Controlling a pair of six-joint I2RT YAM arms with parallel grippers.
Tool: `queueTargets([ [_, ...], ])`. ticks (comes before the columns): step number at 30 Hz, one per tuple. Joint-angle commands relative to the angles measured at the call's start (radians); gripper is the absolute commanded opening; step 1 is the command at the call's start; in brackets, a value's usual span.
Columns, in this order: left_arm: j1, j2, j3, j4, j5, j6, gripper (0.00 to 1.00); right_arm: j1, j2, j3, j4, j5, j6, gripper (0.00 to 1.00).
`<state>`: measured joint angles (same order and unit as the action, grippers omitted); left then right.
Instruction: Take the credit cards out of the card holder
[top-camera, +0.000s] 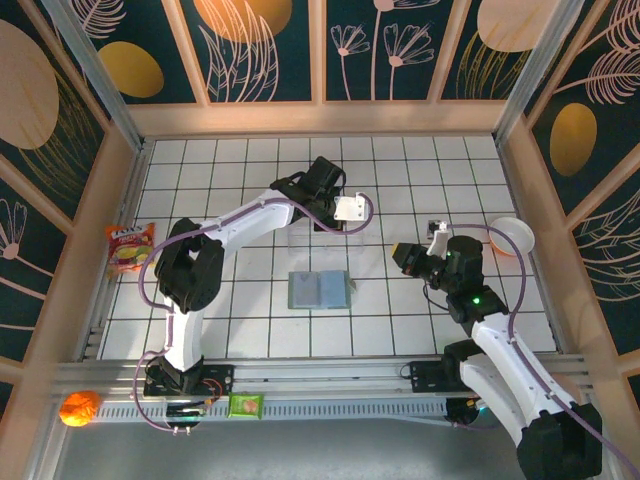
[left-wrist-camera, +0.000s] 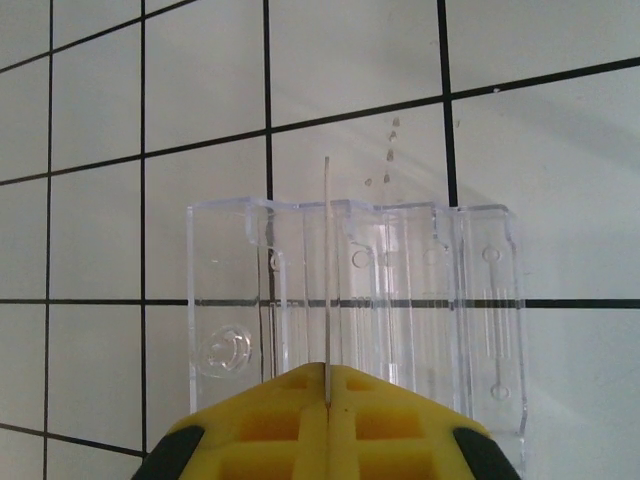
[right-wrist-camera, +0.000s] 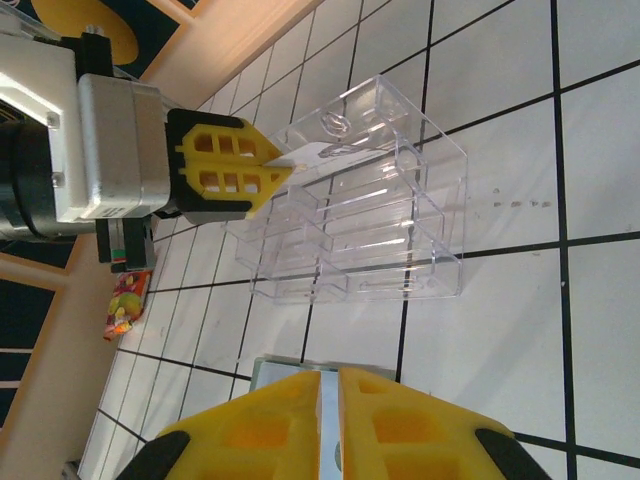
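Note:
The card holder lies open and flat on the tiled floor, two grey-green panels side by side; its edge peeks out just past my right fingertips. My left gripper is shut on a thin see-through credit card, seen edge-on and held upright over a clear compartment box. My right gripper hovers right of the card holder. Its jaws stand almost together with a narrow slit, and I can make out nothing held.
A snack packet lies at the left wall. A white bowl sits at the right wall. An orange ball and a green packet rest on the front rail. Wooden walls ring the floor.

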<state>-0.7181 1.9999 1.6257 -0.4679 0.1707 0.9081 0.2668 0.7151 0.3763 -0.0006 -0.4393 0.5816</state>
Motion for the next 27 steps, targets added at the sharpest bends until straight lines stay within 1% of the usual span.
queueTargets([
  [1, 0.008, 0.017, 0.022, 0.005, -0.02, -0.003, 0.0, -0.011, -0.008, 0.018, 0.003, -0.013, -0.012, 0.13],
  [8, 0.01, 0.027, 0.019, 0.007, -0.022, -0.005, 0.0, -0.013, -0.005, 0.023, 0.005, -0.016, -0.011, 0.14],
  [27, 0.01, 0.035, 0.013, 0.001, 0.017, -0.031, 0.0, -0.023, -0.006, 0.024, -0.001, -0.018, -0.016, 0.14],
])
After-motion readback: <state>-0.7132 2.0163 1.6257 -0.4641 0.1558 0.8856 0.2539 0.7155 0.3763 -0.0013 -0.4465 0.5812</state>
